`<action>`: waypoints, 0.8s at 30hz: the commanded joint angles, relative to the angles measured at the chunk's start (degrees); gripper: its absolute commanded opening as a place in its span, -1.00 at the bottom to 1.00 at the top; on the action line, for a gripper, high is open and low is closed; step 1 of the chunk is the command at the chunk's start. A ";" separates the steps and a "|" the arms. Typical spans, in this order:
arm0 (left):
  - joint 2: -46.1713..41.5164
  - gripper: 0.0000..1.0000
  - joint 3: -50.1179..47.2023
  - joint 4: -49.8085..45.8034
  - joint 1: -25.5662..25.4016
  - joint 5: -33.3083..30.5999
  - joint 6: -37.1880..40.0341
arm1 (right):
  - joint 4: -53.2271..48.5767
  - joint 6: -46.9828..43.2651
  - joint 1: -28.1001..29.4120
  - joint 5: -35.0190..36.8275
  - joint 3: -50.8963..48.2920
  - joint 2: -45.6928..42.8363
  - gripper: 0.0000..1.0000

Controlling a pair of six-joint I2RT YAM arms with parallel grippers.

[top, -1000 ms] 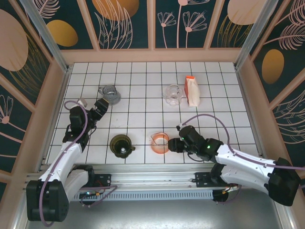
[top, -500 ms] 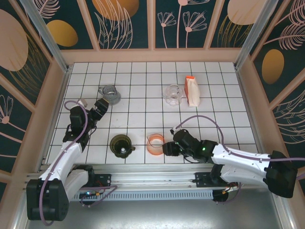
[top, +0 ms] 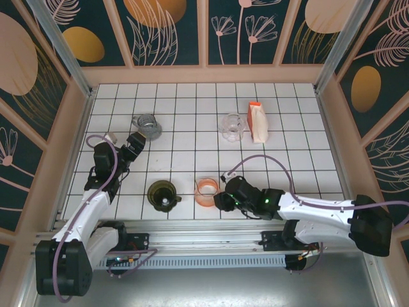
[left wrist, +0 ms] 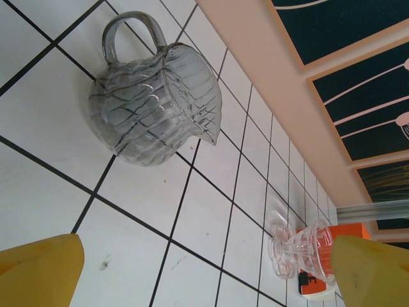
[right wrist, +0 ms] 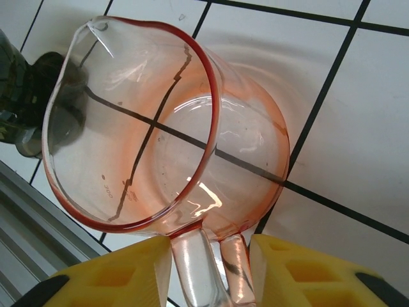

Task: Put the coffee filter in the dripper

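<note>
My right gripper (top: pixel 218 199) (right wrist: pixel 211 256) is shut on the handle of a pink glass pitcher (top: pixel 205 190) (right wrist: pixel 160 128) standing near the table's front. To the pitcher's left is a dark green dripper (top: pixel 162 195) (right wrist: pixel 25 102). A clear glass dripper (top: pixel 231 126) (left wrist: pixel 305 256) stands at the back middle. Beside it on the right is an orange and white filter pack (top: pixel 257 121) (left wrist: pixel 314 286). My left gripper (top: pixel 136 142) (left wrist: pixel 204 275) hangs open at the left with nothing between its fingers. No loose filter is visible.
A grey ribbed glass pitcher (top: pixel 147 126) (left wrist: pixel 153 102) sits just beyond my left gripper. Wooden walls (top: pixel 204 75) close the white tiled table (top: pixel 192 153) at the back and sides. A metal rail (top: pixel 192 230) runs along the front edge.
My right gripper has slid the pink pitcher leftward along the front of the table, closer to the dark green dripper. The left arm has not moved.
</note>
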 commanded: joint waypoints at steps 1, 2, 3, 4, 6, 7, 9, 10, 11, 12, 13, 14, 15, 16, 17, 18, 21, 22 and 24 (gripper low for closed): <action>-0.60 0.97 -0.36 0.48 -0.22 -0.08 -0.52 | -5.75 -1.63 0.47 3.04 -0.66 2.32 -0.28; -0.68 0.97 -0.43 0.48 -0.22 -0.03 -0.51 | -5.71 -1.80 0.46 3.34 -0.53 2.54 -0.29; -0.69 0.97 -0.46 0.48 -0.21 -0.06 -0.56 | -5.58 -1.98 0.49 3.72 -0.32 2.82 -0.31; -0.78 0.97 -0.53 0.42 -0.22 -0.07 -0.56 | -5.42 -2.07 0.48 3.94 -0.13 3.08 -0.33; -0.84 0.98 -0.54 0.48 -0.22 -0.03 -0.55 | -5.19 -2.00 0.45 4.88 0.30 3.81 -0.36; -0.87 0.98 -0.53 0.46 -0.23 -0.08 -0.63 | -4.99 -2.00 0.51 5.23 0.51 4.17 -0.37; -1.04 0.98 -0.51 0.42 -0.27 0.01 -0.61 | -4.64 -2.00 0.36 6.20 1.11 5.15 -0.39; -1.04 0.98 -0.54 0.39 -0.22 0.08 -0.63 | -4.46 -2.00 0.36 6.73 1.26 5.62 -0.40; -1.08 0.98 -0.54 0.39 -0.22 0.01 -0.65 | -4.14 -2.09 0.36 7.25 1.56 6.03 -0.41; -1.13 0.98 -0.49 0.40 -0.23 0.03 -0.61 | -3.87 -2.21 0.27 7.84 1.72 6.45 -0.41; -1.13 0.98 -0.41 0.38 -0.22 0.12 -0.58 | -3.50 -2.54 0.04 8.42 1.97 6.95 -0.41; -1.14 0.98 -0.45 0.40 -0.22 0.11 -0.56 | -3.14 -2.82 -0.24 9.03 2.18 7.45 -0.41; -1.16 0.98 -0.45 0.36 -0.22 0.19 -0.60 | -2.63 -3.46 -0.65 9.33 2.41 7.85 -0.41; -1.19 0.98 -0.39 0.37 -0.27 0.32 -0.61 | -1.95 -4.24 -1.25 9.60 2.67 8.37 -0.41; -1.22 0.98 -0.33 0.46 -0.23 0.43 -0.58 | -1.31 -5.11 -2.09 9.70 2.92 8.87 -0.41; -1.22 0.98 -0.27 0.36 -0.18 0.50 -0.58 | -0.79 -5.96 -2.91 9.76 3.20 9.22 -0.41; -1.30 0.98 -0.19 0.40 -0.23 0.70 -0.61 | 1.31 -9.05 -6.33 8.53 4.24 10.36 -0.41; -1.31 0.98 -0.12 0.47 -0.22 0.79 -0.56 | 1.74 -10.10 -7.58 7.93 4.75 10.83 -0.41; -1.30 0.98 -0.24 0.47 -0.22 0.98 -0.60 | 2.36 -12.20 -9.43 7.11 5.73 11.63 -0.40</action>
